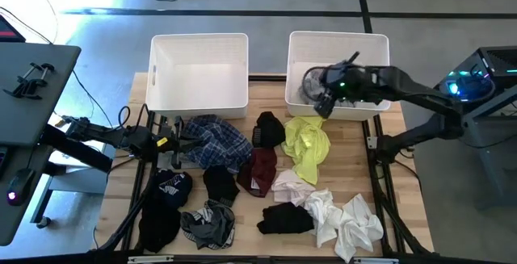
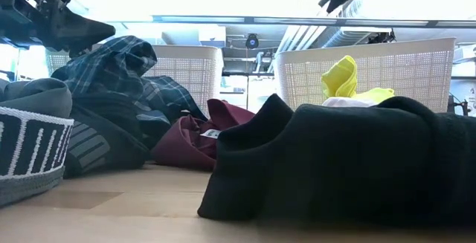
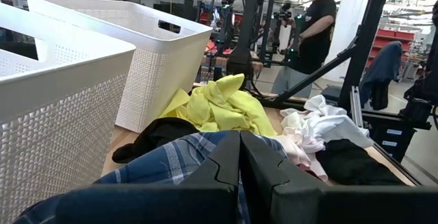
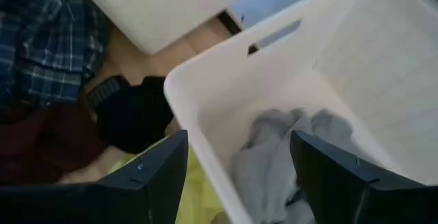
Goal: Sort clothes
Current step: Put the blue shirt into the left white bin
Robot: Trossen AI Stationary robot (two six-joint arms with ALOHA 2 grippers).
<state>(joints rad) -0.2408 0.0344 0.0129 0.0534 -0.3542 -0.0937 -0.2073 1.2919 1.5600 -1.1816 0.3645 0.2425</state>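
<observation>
The clothes lie heaped on the wooden table: blue plaid [image 1: 214,141], neon yellow [image 1: 307,144], maroon [image 1: 260,169], white [image 1: 347,220], grey [image 1: 208,224] and several black pieces [image 1: 287,217]. One grey garment [image 4: 280,148] lies inside the right white bin [image 1: 338,42]. My right gripper [image 1: 323,105] hangs open above that bin's near left corner, tilted downward, with nothing between its fingers [image 4: 147,176]. My left gripper [image 1: 179,141] is shut and level at the table's left side, right at the plaid garment [image 3: 178,159]. My left gripper's shut fingertips [image 3: 239,157] stand against the left edge of the blue plaid garment; whether they touch it I cannot tell.
The left white bin [image 1: 198,46] stands at the table's far side beside the right one, with nothing showing in it. A person [image 3: 318,25] stands beyond the table's right side among frames and equipment. Bare wood shows along the table's right edge [image 1: 392,183].
</observation>
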